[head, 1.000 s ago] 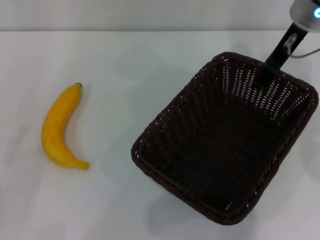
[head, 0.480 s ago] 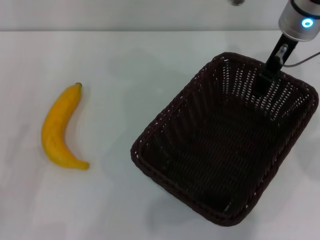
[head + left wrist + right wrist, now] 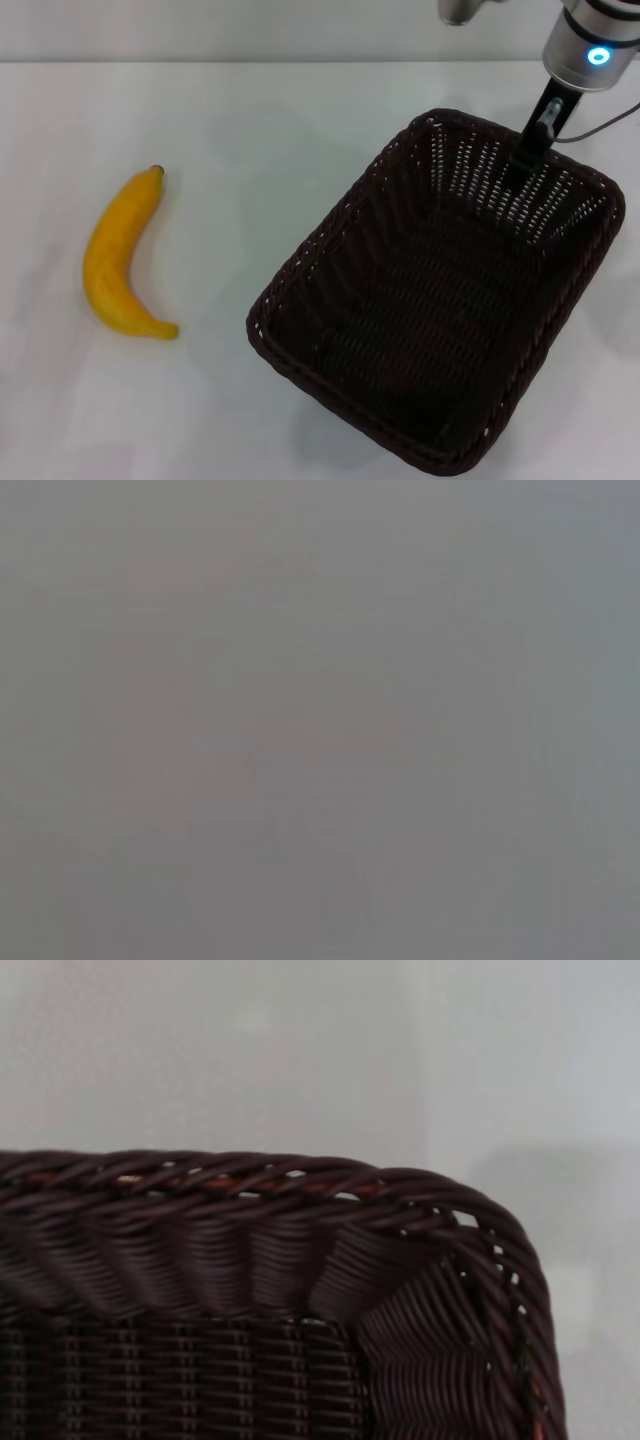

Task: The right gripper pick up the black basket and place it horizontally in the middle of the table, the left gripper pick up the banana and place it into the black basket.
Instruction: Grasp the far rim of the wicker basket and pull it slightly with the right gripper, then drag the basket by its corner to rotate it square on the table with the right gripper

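Note:
The black basket is on the right side of the white table, set at a slant. My right gripper reaches down from the top right and is shut on the basket's far braided rim, one slim black finger showing inside the wall. The right wrist view shows a corner of the basket close up, with table behind it. The yellow banana lies on the table at the left, stem pointing away from me, well apart from the basket. My left gripper is out of view; the left wrist view is plain grey.
The right arm's silver wrist with a blue light hangs over the table's far right edge. Bare white tabletop lies between the banana and the basket.
The basket has shifted left along with the right gripper holding its far rim. The right wrist has moved left and further into view. The banana has not moved.

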{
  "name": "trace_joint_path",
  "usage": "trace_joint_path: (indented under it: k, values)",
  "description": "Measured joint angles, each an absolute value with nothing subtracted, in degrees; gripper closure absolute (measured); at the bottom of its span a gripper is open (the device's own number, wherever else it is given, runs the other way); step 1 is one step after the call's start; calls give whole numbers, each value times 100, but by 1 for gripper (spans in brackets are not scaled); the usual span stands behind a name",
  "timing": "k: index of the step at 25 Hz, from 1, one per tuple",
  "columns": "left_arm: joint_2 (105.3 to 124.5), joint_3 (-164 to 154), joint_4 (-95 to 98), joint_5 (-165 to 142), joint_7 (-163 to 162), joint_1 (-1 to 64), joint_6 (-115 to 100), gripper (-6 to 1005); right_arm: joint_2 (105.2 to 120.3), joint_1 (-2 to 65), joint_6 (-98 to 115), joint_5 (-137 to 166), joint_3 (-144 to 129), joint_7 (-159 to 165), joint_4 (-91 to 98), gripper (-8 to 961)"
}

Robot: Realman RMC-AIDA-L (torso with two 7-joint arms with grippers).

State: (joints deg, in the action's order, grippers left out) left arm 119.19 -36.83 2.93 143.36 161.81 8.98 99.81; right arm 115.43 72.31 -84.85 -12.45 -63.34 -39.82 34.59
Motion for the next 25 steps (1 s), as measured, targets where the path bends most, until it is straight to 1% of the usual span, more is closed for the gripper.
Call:
trace_joint_path:
  k: [7,9,14,16,18,20,22,25]
  values:
    - [11916,-3638,496,14495,16181,944,10009,123,11480,7216,-8517,-1231,-6318,-3062,3703,699]
    - [11904,-3637,499,14571,16181,1016,9980,123,11407,7129,-8545,-1193,-6199,-2694,3882,702]
    - [11896,-3638,522,14690,16181,1205,9896,124,11105,6871,-8722,-1173,-5423,-1848,4052,709]
    - [11897,-3638,599,14725,16180,1244,9806,125,11060,6659,-8864,-1160,-5403,-1529,4300,719]
    - [11898,-3639,725,14730,16180,1269,9648,127,11071,6403,-9003,-1172,-5379,-1308,4673,734]
    - [11893,-3639,814,14733,16181,1320,9508,129,11126,6102,-9170,-1223,-5269,-1112,5049,750]
    - [11873,-3639,879,14729,16181,1350,9414,131,11255,5814,-9345,-1281,-5089,-920,5419,764]
    - [11854,-3639,1011,14720,16181,1356,9253,134,11503,5465,-9667,-1292,-5080,-637,5933,784]
